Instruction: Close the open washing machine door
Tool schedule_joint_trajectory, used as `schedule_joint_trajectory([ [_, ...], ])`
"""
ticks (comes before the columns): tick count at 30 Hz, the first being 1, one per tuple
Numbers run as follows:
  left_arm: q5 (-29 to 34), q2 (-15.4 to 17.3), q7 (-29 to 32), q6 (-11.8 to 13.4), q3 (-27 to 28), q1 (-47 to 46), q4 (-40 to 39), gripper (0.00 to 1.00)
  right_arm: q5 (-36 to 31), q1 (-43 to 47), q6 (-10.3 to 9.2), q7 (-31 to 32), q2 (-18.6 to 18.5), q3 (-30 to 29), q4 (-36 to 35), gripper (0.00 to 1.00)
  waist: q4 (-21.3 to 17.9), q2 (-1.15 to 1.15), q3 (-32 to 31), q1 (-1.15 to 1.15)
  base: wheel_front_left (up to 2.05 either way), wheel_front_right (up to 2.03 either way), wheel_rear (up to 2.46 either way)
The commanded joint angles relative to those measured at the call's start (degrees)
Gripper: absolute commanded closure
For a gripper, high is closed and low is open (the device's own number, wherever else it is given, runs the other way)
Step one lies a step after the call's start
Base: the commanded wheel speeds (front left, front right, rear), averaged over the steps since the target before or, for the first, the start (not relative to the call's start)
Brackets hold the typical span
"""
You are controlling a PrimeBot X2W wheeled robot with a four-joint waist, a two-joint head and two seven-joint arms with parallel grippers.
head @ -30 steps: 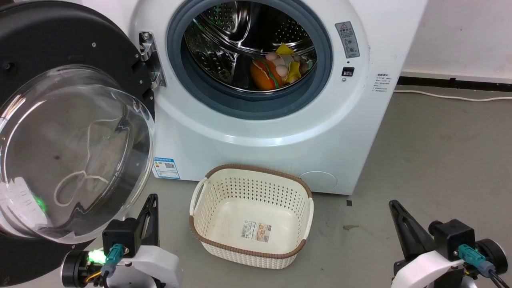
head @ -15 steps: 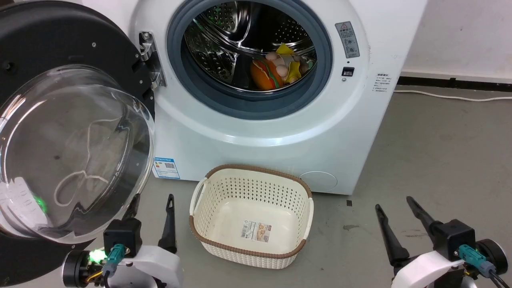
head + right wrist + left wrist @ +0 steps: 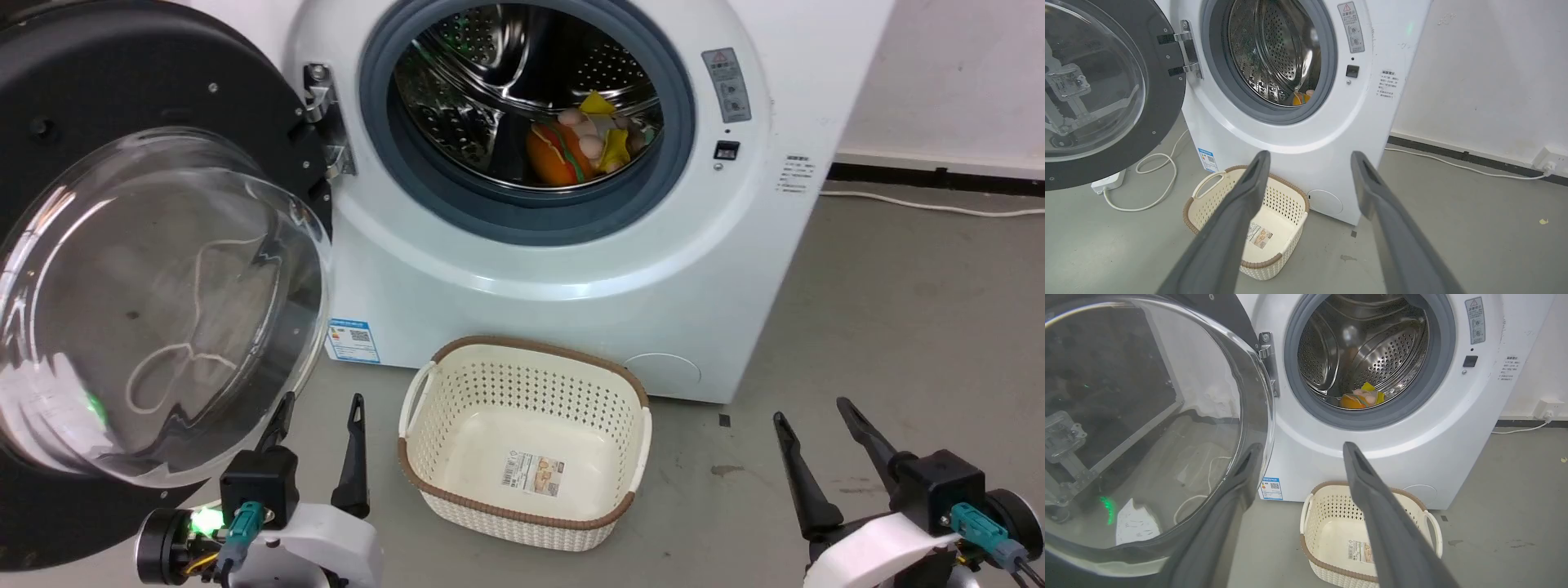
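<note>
The washing machine door (image 3: 122,77) stands swung wide open on the left, hinged at a metal bracket (image 3: 326,122). Its black rim surrounds a bulging clear glass bowl (image 3: 155,310). The door also shows in the left wrist view (image 3: 1147,416) and the right wrist view (image 3: 1098,81). My left gripper (image 3: 321,402) is open just below the bowl's lower right edge, holding nothing; in its own view (image 3: 1302,446) the left finger lies across the glass rim. My right gripper (image 3: 811,411) is open over bare floor at the lower right, and open in its own view (image 3: 1310,154).
The white washing machine (image 3: 571,278) has a grey-ringed steel drum opening (image 3: 457,188) with colourful toys (image 3: 571,147) inside. A cream basket (image 3: 531,347) with a brown rim sits on the floor before it. A white cable (image 3: 898,200) runs along the wall; a power strip (image 3: 1106,183) lies under the door.
Both grippers have gone from shut to open. The head camera has shifted slightly, so the whole scene sits a little further right.
</note>
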Motion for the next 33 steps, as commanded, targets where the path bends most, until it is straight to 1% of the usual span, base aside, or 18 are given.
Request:
schedule_joint_trajectory([
  [1, -0.1, 0.2, -0.5, 0.3, -0.3, 0.1, -0.1, 0.0, 0.6, 0.7, 0.01, -0.5, 0.0, -0.1, -0.3, 0.0, 0.3, 0.0, -0.1, 0.0, 0.0, 0.0, 0.0],
  [16, -0.3, 0.8, -2.3, 1.1, -1.3, 0.8, -0.8, 0.0, 1.8, 1.7, 0.01, -2.3, 0.1, 0.8, -0.7, 0.0, 5.7, 0.0, -0.7, 0.0, 0.0, 0.0, 0.0],
  [33, -0.5, 0.9, -4.3, 3.7, -1.2, 2.9, -3.8, 0.0, 2.2, 0.1, 0.02, -4.3, -0.7, 5.1, 0.3, 0.0, 10.3, 0.0, -0.1, 0.0, 0.0, 0.0, 0.0],
])
